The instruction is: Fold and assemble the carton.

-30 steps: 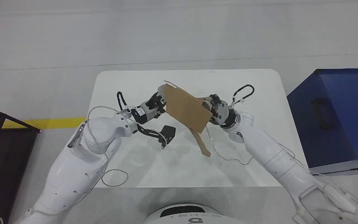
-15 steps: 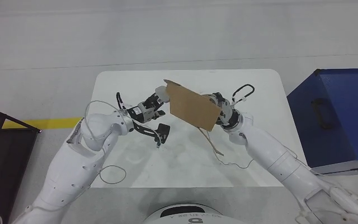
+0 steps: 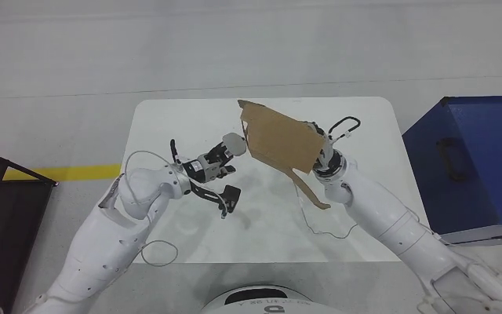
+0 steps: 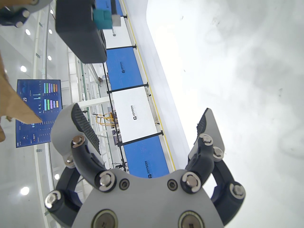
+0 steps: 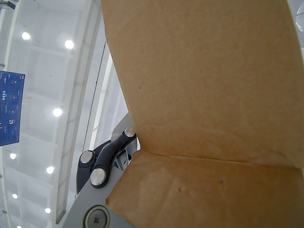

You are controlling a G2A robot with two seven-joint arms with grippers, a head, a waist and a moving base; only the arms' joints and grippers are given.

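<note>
Two grippers flank the flattened carton [image 3: 281,145], which hangs above the 12 o'clock half of the table [image 3: 180,118], its long axis running from 10 to 4 o'clock. The right gripper [image 3: 320,155] clamps the carton's 3 o'clock edge. The left gripper [image 3: 233,146] is spread wide and holds nothing, just beside the 9 o'clock edge. The carton lies at its 3 o'clock, so this arm looks best placed to take that free edge.
</note>
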